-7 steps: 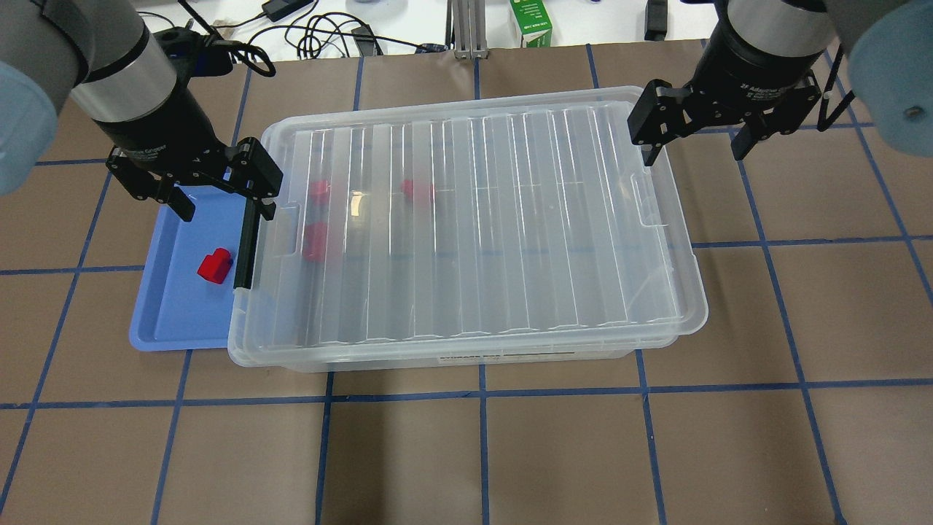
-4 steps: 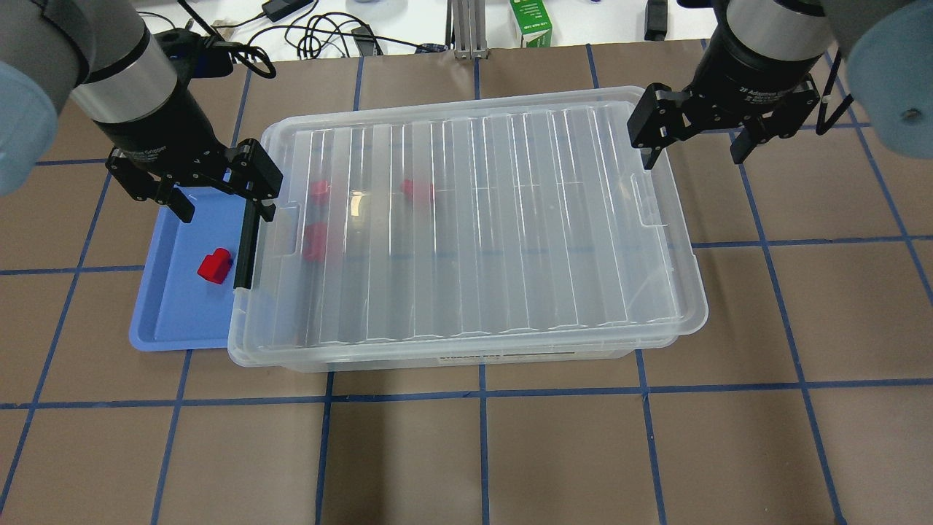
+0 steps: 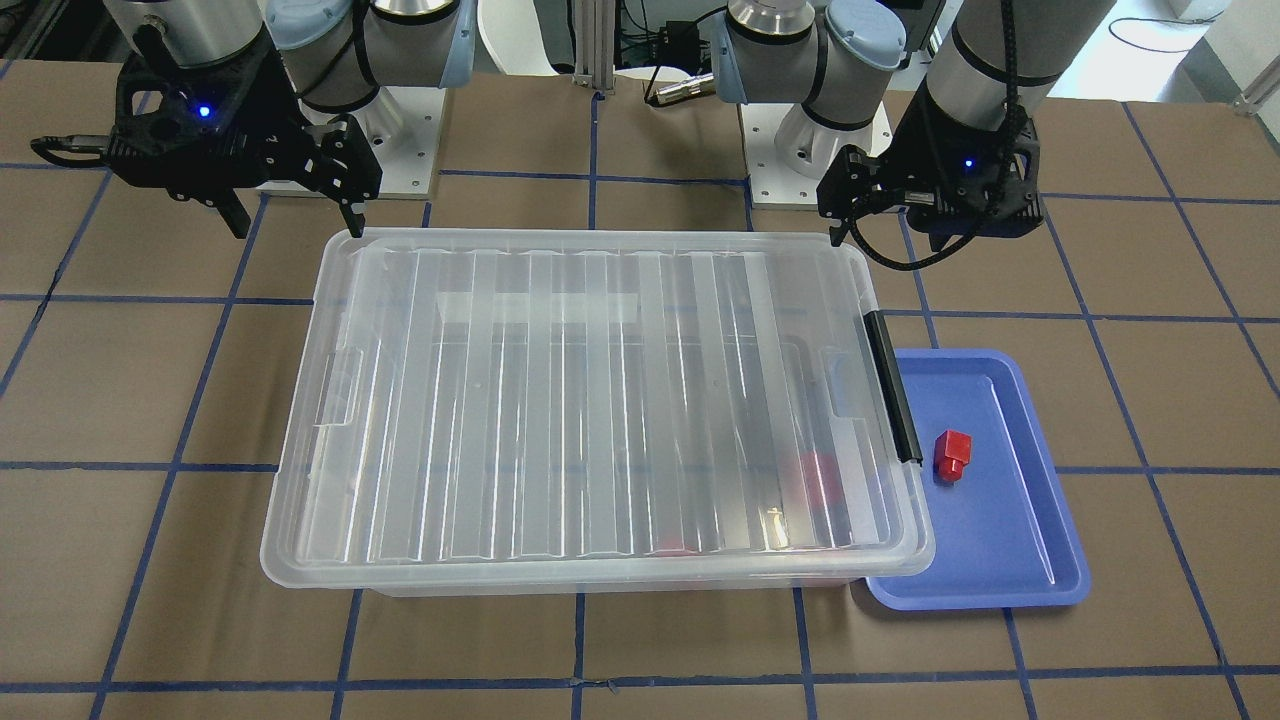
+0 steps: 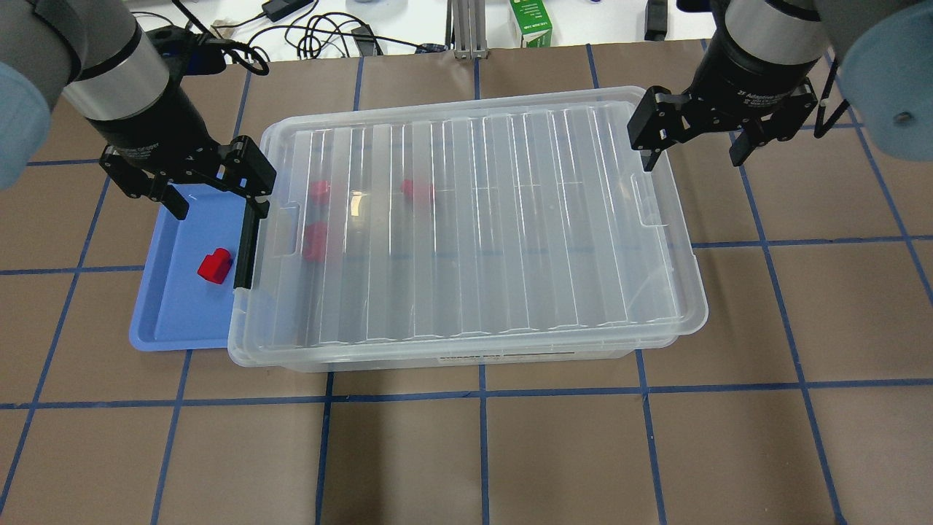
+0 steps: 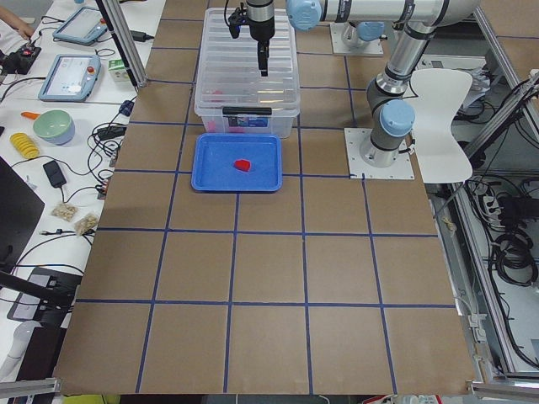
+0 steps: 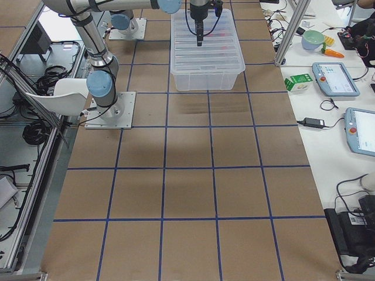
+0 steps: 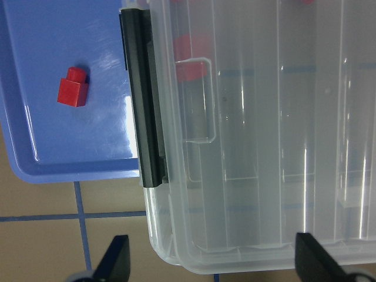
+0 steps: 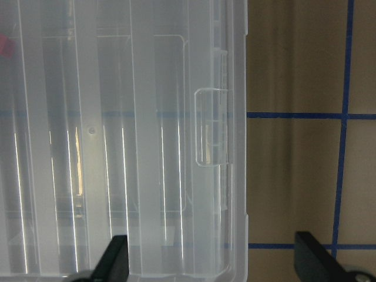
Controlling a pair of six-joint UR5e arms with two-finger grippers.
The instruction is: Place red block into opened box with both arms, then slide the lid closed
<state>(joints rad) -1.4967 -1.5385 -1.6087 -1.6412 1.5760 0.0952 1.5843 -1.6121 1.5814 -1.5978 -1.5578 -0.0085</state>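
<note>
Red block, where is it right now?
In the overhead view, the red block lies at left in the blue tray, outside the box, just beside its black clip handle.

a robotics lab: two arms [image 5: 392,118] bolted through plates [image 5: 358,165] to a brown desk [image 4: 568,452] gridded in blue tape [image 4: 483,452], with teach pendants [image 6: 335,79] and cables [image 4: 313,29] on a white side bench [image 6: 334,146] and aluminium framing [image 6: 291,29] alongside.

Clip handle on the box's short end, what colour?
Black: the clip handle on the clear box, beside the blue tray. Clearest in the left wrist view.
</note>
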